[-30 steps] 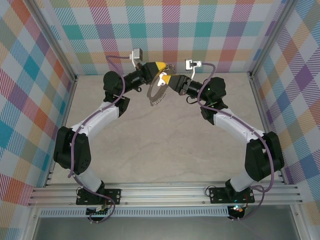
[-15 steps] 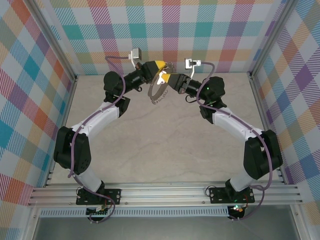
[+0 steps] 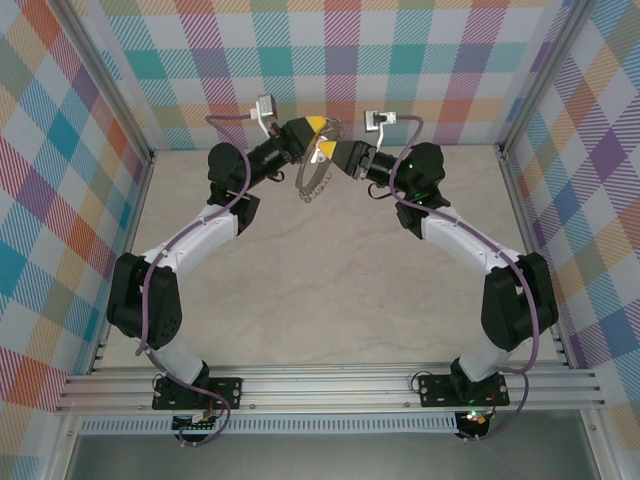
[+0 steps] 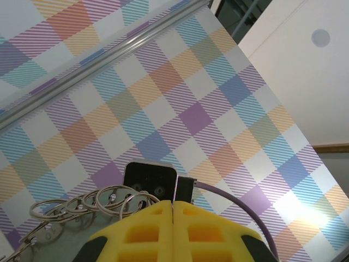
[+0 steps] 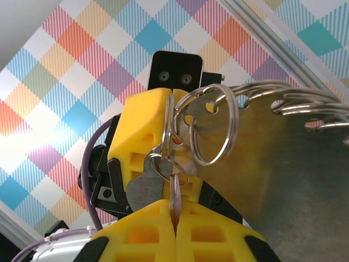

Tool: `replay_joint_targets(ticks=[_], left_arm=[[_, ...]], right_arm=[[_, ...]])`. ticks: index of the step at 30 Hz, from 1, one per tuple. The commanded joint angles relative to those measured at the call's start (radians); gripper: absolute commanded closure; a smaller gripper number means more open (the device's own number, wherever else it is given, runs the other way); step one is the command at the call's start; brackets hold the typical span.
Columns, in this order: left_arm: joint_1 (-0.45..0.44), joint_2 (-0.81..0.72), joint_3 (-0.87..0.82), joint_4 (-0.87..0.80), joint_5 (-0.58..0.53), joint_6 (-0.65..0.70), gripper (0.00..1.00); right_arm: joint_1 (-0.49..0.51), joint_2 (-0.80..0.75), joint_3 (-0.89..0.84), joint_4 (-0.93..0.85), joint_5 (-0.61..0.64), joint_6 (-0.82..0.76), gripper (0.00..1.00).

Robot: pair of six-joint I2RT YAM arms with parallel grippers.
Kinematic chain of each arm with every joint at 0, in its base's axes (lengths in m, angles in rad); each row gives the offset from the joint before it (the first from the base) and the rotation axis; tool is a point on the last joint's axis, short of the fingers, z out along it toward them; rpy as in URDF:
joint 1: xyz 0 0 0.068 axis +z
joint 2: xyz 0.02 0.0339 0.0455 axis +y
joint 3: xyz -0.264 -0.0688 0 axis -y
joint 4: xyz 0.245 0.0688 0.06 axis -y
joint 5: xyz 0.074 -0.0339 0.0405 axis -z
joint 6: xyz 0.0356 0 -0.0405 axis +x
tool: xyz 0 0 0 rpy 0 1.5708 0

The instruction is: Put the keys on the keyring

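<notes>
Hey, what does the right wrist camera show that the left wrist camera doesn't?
Right wrist, not left: the key pinched in the shut right gripper, and the keyring seen flat-on.
Left wrist, not right: the right wrist's black camera block and a round grey mark on a white panel.
Both: the left gripper shut on the keyring, its edge loops, the plaid wall.

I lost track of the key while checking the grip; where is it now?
Right wrist view, low centre: the key is pinched in the shut right claw, just below the small rings hanging at the edge of the keyring.
</notes>
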Motion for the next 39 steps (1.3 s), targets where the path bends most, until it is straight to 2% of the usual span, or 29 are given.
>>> replay_joint_targets(ticks=[1,10,14,23,27,35,37,39], left_arm=[[-0.066,-0.027,-0.011,0.029,0.086,-0.003,1.0],[-0.066,-0.058,-0.052,0.03,-0.042,-0.048,1.0],[-0.066,-0.068,-0.051,0.023,-0.059,-0.048,1.0],[-0.066,-0.069,-0.072,0.033,-0.097,-0.058,1.0],[-0.066,-0.065,-0.084,0.061,-0.127,-0.077,1.0],[-0.065,-0.069,-0.088,0.067,-0.158,-0.079,1.0],[-0.066,-0.07,-0.092,0.066,-0.17,-0.082,1.0],[-0.066,-0.073,-0.102,0.068,-0.187,-0.084,1.0]], right_arm=[[0.028,-0.043,-0.031,-0.129,0.011,-0.075,1.0],[0.026,-0.097,-0.1,-0.13,0.066,-0.056,0.93],[0.026,-0.116,-0.117,-0.121,0.085,-0.045,0.92],[0.016,-0.195,-0.154,-0.159,0.146,-0.059,0.82],[0.009,-0.224,-0.176,-0.16,0.182,-0.051,0.68],[-0.016,-0.293,-0.238,-0.189,0.268,-0.018,0.27],[-0.021,-0.318,-0.265,-0.197,0.323,-0.003,0.16],[-0.022,-0.336,-0.285,-0.202,0.38,0.014,0.11]])
